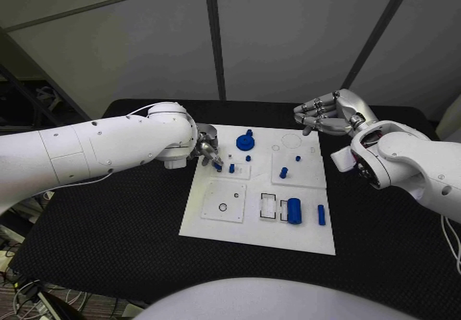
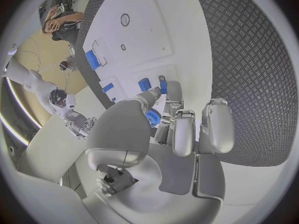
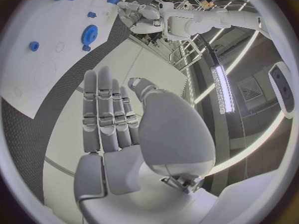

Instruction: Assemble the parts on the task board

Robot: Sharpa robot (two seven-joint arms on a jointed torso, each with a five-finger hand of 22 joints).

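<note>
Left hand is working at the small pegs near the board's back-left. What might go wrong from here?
The left hand has its fingertips down among small blue pegs standing close together; a slip may topple one. The blue gear stands just beyond those fingers and might get nudged. The right hand hovers off the task board, holding nothing, so it can't steady anything.

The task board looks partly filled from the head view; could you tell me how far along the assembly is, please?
Some parts already stand on the task board: a blue gear and a small peg. The left hand has its fingertips down at a small blue part near the board's left edge; whether it grips it is unclear. The right hand hovers empty beyond the far right corner. A large cylinder and a slim pin lie loose.
</note>
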